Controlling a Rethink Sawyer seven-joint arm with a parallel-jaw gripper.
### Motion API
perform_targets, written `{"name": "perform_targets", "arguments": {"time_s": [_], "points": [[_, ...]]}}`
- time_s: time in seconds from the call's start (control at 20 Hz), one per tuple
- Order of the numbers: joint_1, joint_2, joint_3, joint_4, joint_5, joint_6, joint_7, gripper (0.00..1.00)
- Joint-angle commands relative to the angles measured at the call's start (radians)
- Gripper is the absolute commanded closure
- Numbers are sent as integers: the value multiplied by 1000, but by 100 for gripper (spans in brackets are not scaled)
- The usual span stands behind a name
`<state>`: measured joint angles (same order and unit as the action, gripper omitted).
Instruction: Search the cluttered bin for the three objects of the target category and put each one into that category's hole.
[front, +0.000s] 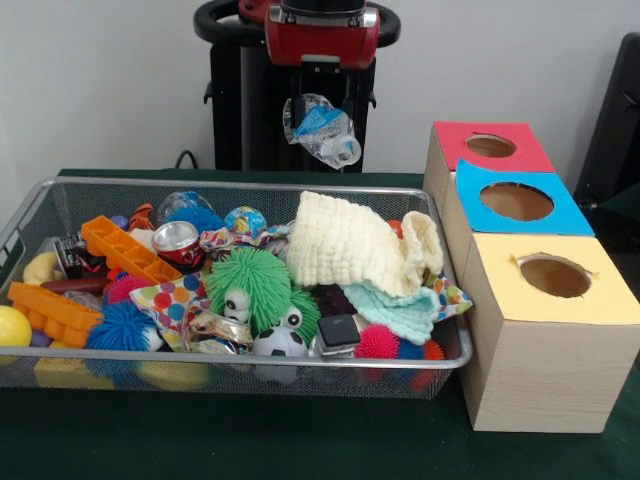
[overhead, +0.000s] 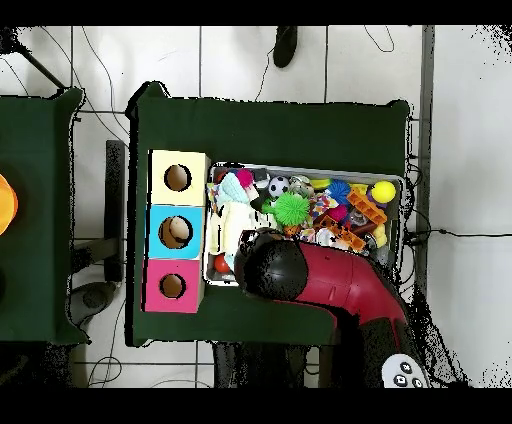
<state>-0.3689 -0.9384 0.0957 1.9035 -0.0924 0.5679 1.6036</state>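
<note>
My gripper (front: 322, 92) hangs from the red arm head at the top of the front view. It is shut on a crushed clear plastic bottle (front: 322, 130) with a bluish label and a white neck ring, held high above the far rim of the wire mesh bin (front: 60, 190). Another clear bluish piece (front: 183, 205) lies at the back left of the bin; I cannot tell if it is a bottle. In the overhead view the arm (overhead: 275, 268) covers the gripper and the bottle, over the bin's (overhead: 401, 205) edge nearest the robot.
Three wooden boxes stand beside the bin, with red (front: 490, 146), blue (front: 517, 201) and yellow (front: 555, 276) tops, each with a round hole. The bin holds a cream knitted cloth (front: 350, 245), a green fuzzy ball (front: 255, 285), orange bricks (front: 125, 250), a shiny can (front: 178, 240) and spiky balls.
</note>
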Motion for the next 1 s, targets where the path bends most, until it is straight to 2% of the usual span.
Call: {"name": "perform_targets", "arguments": {"time_s": [0.05, 0.55, 1.0], "points": [[-26, -13, 47, -18, -48, 154, -37, 100], [47, -32, 52, -84, -31, 259, 36, 100], [129, -42, 33, -107, -10, 291, 119, 100]]}}
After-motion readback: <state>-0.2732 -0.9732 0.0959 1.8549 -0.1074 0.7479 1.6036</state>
